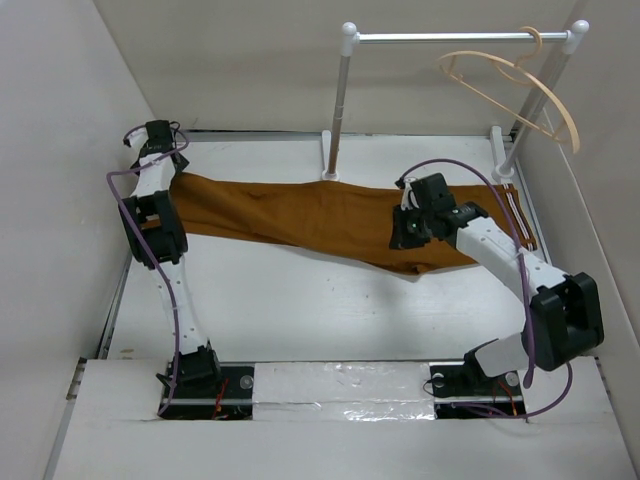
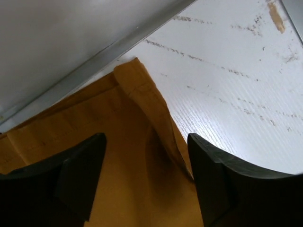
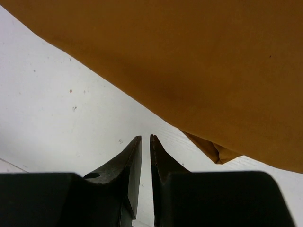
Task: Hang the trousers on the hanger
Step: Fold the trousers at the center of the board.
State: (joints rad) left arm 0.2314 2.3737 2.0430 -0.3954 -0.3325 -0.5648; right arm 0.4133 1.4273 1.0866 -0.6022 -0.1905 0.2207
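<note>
The rust-brown trousers (image 1: 320,215) lie flat across the back of the table, leg ends at the left, waistband at the right. The pale peach hanger (image 1: 515,85) hangs by its hook on the rail at the back right. My left gripper (image 2: 147,146) is open, its jaws straddling a raised fold of the trouser leg hem (image 2: 142,90) by the table's left edge. My right gripper (image 3: 146,138) is shut and empty, its tips over bare table just short of the trousers' near edge (image 3: 189,71). In the top view it sits over the cloth (image 1: 408,232).
A white-and-metal rail stand (image 1: 455,38) rises at the back, its posts on feet (image 1: 330,160) beside the trousers. White walls close in on the left, back and right. The table (image 1: 300,310) is white and scuffed.
</note>
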